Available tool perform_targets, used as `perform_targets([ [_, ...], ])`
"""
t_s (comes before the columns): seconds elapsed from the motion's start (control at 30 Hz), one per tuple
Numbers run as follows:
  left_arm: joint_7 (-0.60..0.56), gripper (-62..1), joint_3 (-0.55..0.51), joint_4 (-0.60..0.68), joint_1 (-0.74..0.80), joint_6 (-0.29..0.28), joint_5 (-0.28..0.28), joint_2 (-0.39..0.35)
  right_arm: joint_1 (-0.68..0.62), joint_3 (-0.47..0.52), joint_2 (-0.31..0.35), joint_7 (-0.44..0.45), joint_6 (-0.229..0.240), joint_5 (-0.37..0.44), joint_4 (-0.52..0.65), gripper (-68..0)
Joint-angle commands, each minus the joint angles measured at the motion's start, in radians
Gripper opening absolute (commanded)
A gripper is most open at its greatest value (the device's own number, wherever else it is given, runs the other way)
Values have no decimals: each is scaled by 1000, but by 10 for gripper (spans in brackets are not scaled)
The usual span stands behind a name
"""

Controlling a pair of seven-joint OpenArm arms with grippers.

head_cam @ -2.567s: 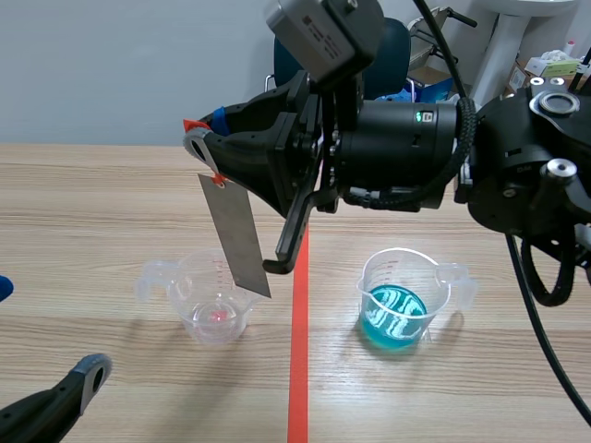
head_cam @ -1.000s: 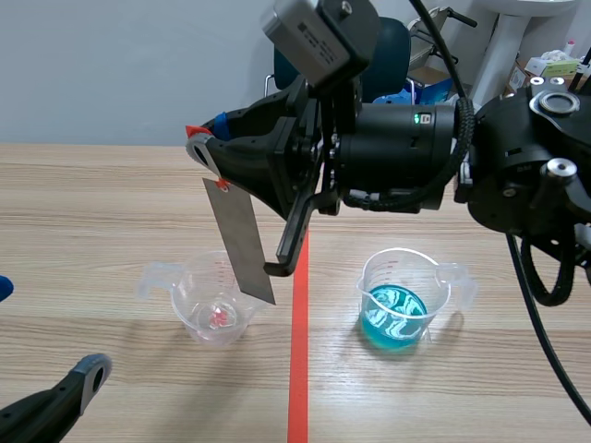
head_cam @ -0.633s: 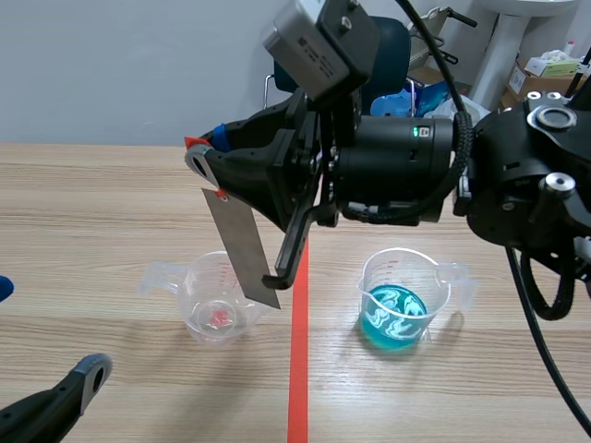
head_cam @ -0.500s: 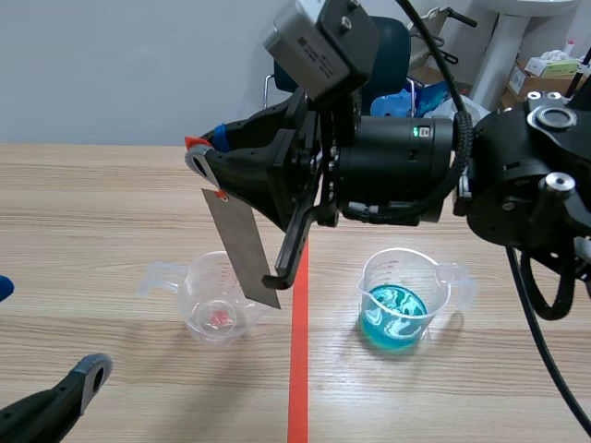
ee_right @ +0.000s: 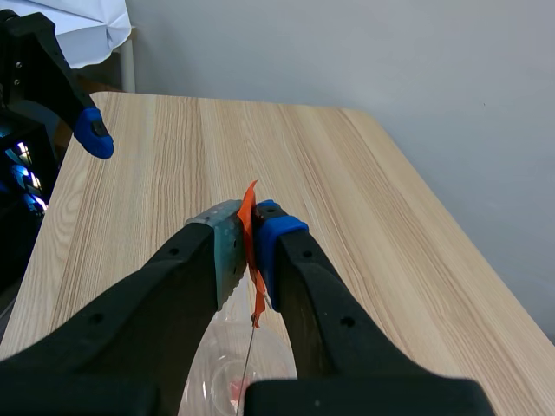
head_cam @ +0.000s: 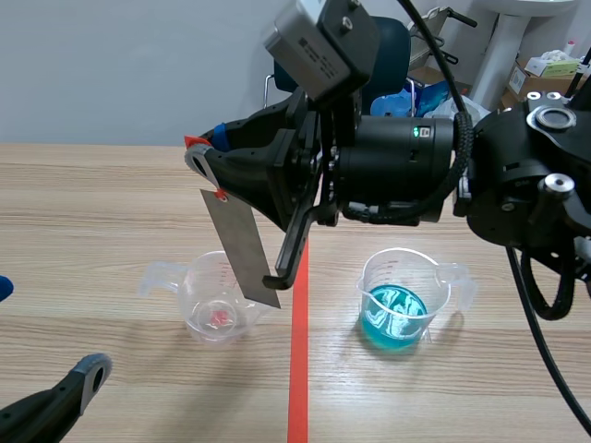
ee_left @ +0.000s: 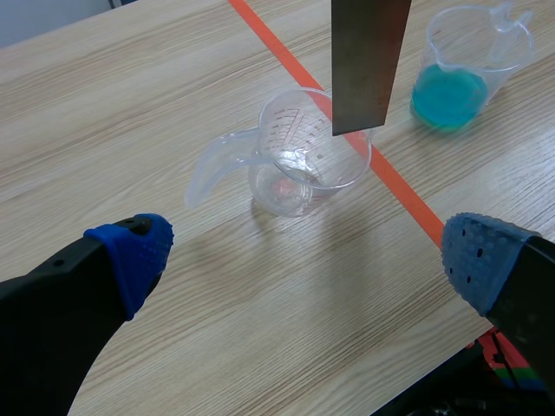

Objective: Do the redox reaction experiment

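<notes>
in the last few seconds the right arm [head_cam: 397,175] has lowered the metal strip [head_cam: 242,249] a little; in the last half second it almost does not move. the strip's lower end still hangs by the clear beaker's rim on the side of the tape line, and as far as i can see it is not touching it. i judge the strip is on its way to the beaker with blue liquid [head_cam: 402,300], which stands well apart on the other side of the line, so the dipping step is not yet done.

the right arm is raised and reaches across the middle of the counter [head_cam: 111,203]. its jaws point sideways and are closed tight on the strip's top end, at an orange tab [ee_right: 249,208]; the strip hangs down, slightly tilted. the left arm [ee_left: 43,329] is low, near the robot, its jaws wide open and holding nothing, with the clear beaker ahead of them.
</notes>
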Motion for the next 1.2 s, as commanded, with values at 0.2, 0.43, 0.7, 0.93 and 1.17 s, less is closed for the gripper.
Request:
perform_targets([
  [0.2,-16,14,-2,11,-3,-3,-8,5,29,11,0,30,0,10,6,-667],
  [0.43,-16,14,-2,11,-3,-3,-8,5,28,53,3,29,0,13,62,-667],
  [0.7,-16,14,-2,11,-3,-3,-9,5,28,109,30,25,2,21,137,-667],
  [0.93,-16,14,-2,11,-3,-3,-9,5,52,142,81,13,3,92,210,-667],
  [1.17,-16,14,-2,11,-3,-3,-9,5,61,163,105,10,4,126,221,-667],
])
